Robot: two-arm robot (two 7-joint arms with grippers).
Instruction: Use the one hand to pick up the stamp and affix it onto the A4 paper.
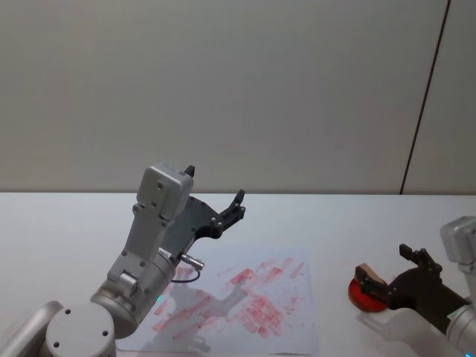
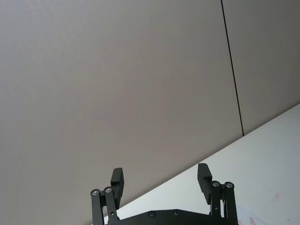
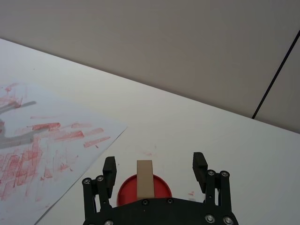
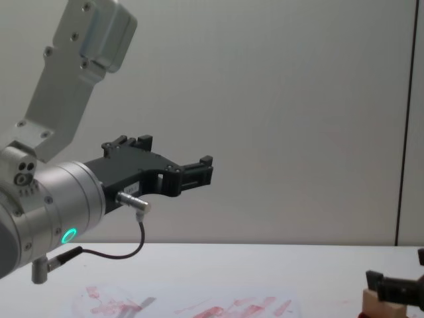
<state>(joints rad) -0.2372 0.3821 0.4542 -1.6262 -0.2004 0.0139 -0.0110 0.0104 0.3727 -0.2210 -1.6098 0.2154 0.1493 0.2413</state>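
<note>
Right end effector point(image 3: 154, 167) low over the counter point(image 3: 187, 126) at the robot's right. Jaws spread wide, holding nothing. One finger stands on each side of the stamp point(image 3: 144, 180), with a clear gap on both sides in the right wrist view.

Stamp: small tan wooden block, standing on the red ink pad point(image 3: 161, 187), to the right of the A4 paper point(image 1: 275, 297) and apart from it. Paper lies flat and already carries many red streaks.

Left end effector point(image 1: 216, 186) raised above the paper's near-left part, jaws open, empty, idle.

Step in hand, as I judge it: closing on the block has not yet happened.

Handling: wood, so likely light and rigid; it should take a firm squeeze without harm. Smooth flat sides may slip if pinched near an edge. Best hold looks like the two long side faces, mid-height, keeping the inked face level. The pad could lift with the block if ink sticks. Whether the block sits square on the pad is hard to tell from the head view, possibly slightly tilted.
</note>
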